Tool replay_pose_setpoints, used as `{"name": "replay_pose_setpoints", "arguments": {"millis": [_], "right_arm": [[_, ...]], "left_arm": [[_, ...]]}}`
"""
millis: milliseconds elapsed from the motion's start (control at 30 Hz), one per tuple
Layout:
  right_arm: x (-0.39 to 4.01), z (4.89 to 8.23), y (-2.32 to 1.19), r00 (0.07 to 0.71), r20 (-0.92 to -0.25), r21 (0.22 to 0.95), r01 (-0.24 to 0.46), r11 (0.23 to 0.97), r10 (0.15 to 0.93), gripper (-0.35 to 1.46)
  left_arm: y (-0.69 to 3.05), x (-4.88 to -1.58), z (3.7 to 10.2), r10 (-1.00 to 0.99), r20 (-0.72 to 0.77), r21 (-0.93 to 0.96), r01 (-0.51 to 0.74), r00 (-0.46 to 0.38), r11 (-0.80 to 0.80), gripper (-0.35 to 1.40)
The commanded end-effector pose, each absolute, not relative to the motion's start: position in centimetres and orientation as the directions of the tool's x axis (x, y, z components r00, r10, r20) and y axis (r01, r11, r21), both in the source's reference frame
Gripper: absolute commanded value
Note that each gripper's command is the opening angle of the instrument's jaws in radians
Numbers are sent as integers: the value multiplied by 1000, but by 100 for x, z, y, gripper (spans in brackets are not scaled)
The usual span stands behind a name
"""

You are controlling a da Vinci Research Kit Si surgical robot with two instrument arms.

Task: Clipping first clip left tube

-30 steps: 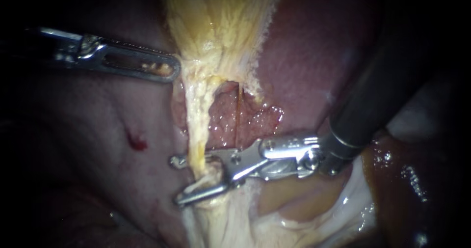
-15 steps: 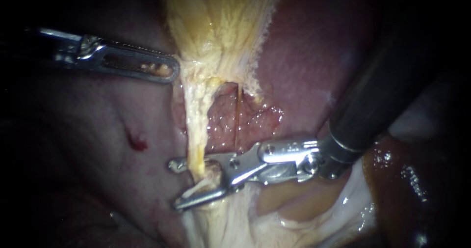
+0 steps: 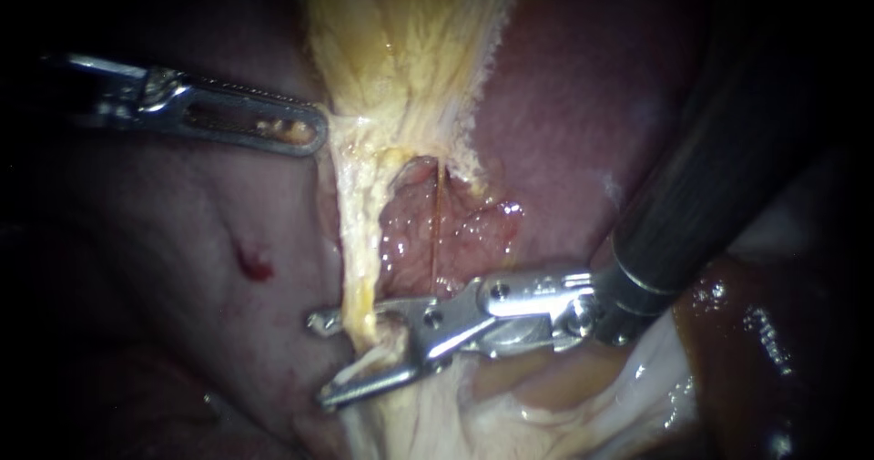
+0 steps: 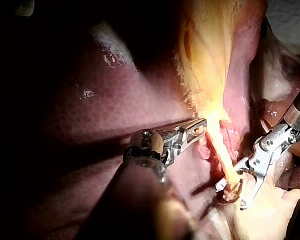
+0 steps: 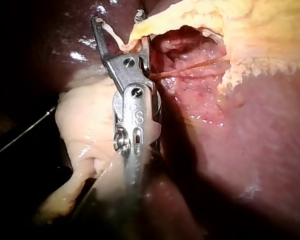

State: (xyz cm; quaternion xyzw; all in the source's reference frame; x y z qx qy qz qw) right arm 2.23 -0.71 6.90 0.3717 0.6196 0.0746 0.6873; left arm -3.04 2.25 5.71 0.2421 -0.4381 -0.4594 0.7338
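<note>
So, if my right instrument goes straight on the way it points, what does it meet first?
Most likely the left tube: it lies between the right instrument's open jaws, so it would reach their base first. Depth past it is unclear.

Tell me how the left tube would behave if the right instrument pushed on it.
Probably floppy: the left tube is a thin, ragged strand, straight only because it hangs stretched below the gallbladder. Likely slippery: the liver beside it glistens wet. Perhaps fragile: it looks slimmer than the right instrument straddling it, so a push might tear it.
</note>
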Motion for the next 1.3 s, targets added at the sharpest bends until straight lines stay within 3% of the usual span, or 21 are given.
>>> {"name": "replay_pose_setpoints", "arguments": {"millis": [33,800,1000,1033,1100,1300], "right_arm": [[223,690,-71,221,-796,604,358,712,563,48],[214,674,-59,219,-790,611,362,704,573,39],[207,672,-59,233,-764,643,356,678,601,12],[206,672,-59,242,-749,661,351,664,617,2],[203,671,-59,247,-741,669,355,653,624,-35],[202,672,-59,248,-741,668,358,652,623,-35]], "left_arm": [[225,-304,571,-886,420,758,462,194,460,-35],[225,-304,571,-886,420,758,462,194,460,-35],[225,-304,571,-886,420,758,462,194,460,-35],[225,-304,571,-886,420,758,462,194,460,-35],[226,-305,571,-886,420,758,462,194,460,-35],[226,-305,571,-887,420,758,462,194,460,-35]]}}
